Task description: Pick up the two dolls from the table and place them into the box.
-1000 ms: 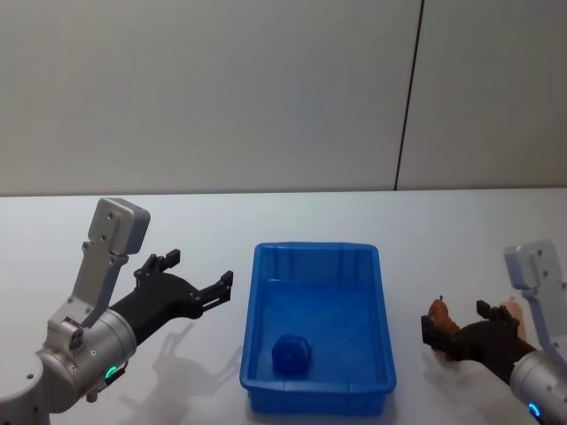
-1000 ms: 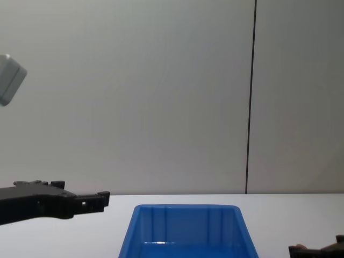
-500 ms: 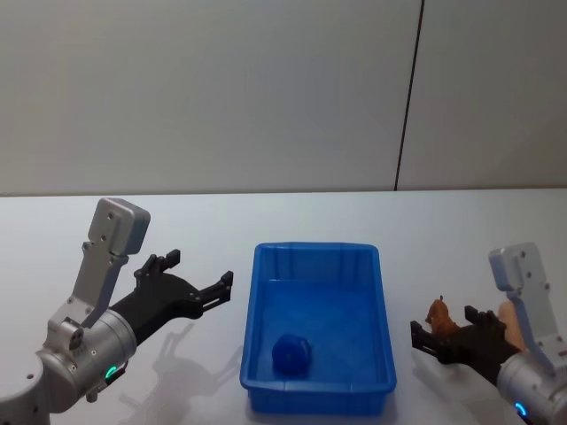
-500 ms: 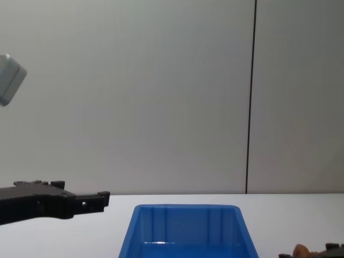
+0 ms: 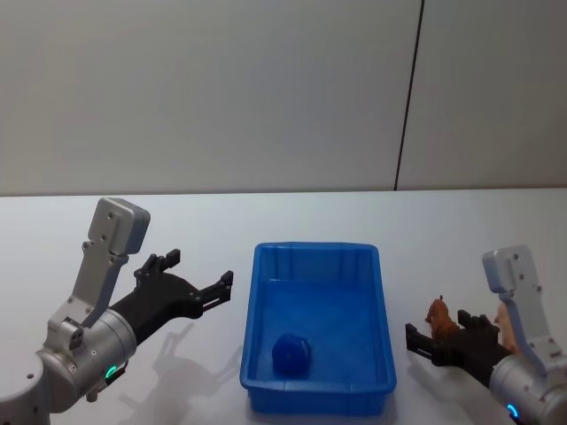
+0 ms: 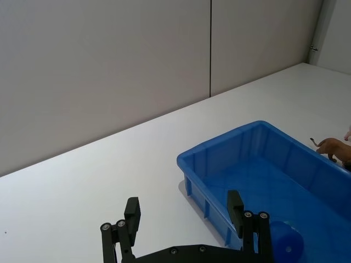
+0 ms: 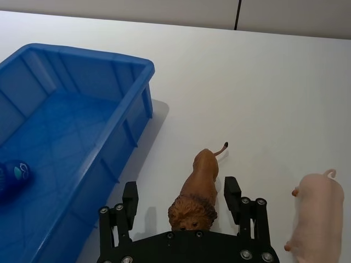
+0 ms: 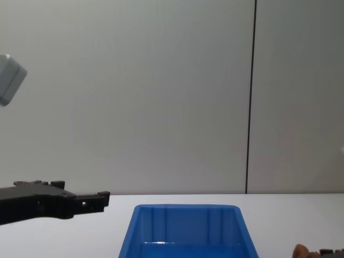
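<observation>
The blue box [image 5: 385,320] sits in the middle of the white table [image 5: 292,221]. A rounded blue doll [image 5: 291,354] lies on its floor near the front; it shows as the blue doll [image 6: 286,242] in the left wrist view too. A brown lion doll [image 7: 198,183] stands on the table just right of the box. My right gripper [image 7: 180,190] is open, its fingers either side of the lion without touching it. The head view has the lion [image 5: 438,312] at the right gripper [image 5: 433,334]. My left gripper [image 5: 200,269] hovers open and empty left of the box.
A pink pig toy [image 7: 318,211] stands on the table to the right of the lion, close to the right gripper's outer finger. The box's right wall [image 7: 122,123] is a short way left of the lion. Bare tabletop lies behind and left of the box.
My right gripper has slid left towards the box, bringing its open fingers around the lion, which has stayed in place. The left arm has not moved.
</observation>
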Robot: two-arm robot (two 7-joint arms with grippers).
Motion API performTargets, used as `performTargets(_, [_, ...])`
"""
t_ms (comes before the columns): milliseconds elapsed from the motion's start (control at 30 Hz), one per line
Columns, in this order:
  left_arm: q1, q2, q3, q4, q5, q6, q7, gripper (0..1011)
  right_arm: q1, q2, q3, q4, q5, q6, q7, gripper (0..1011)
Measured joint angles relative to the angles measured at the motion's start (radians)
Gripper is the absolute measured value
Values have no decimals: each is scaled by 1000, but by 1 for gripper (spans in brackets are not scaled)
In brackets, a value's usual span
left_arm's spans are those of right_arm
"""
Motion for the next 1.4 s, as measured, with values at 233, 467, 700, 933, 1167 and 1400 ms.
performTargets(233, [0, 0, 0, 0, 0, 0, 0, 1001, 1, -4, -1, 4, 4, 2, -5, 832])
performTargets(467, [0, 0, 0, 0, 0, 0, 0, 1001, 1, -6, -2, 5, 6, 3, -8, 607])
performTargets(700, [0, 0, 0, 0, 0, 0, 0, 1001, 2, -7, -2, 6, 7, 4, -9, 419])
performTargets(933, [0, 0, 0, 0, 0, 0, 0, 1001, 2, -8, -2, 6, 7, 3, -9, 412])
performTargets(1167, [0, 0, 0, 0, 0, 0, 0, 1001, -4, -2, 0, -3, -5, -31, -8, 412])
performTargets(1400, [0, 0, 0, 0, 0, 0, 0, 1001, -9, 6, 4, -26, -27, -81, -6, 412])
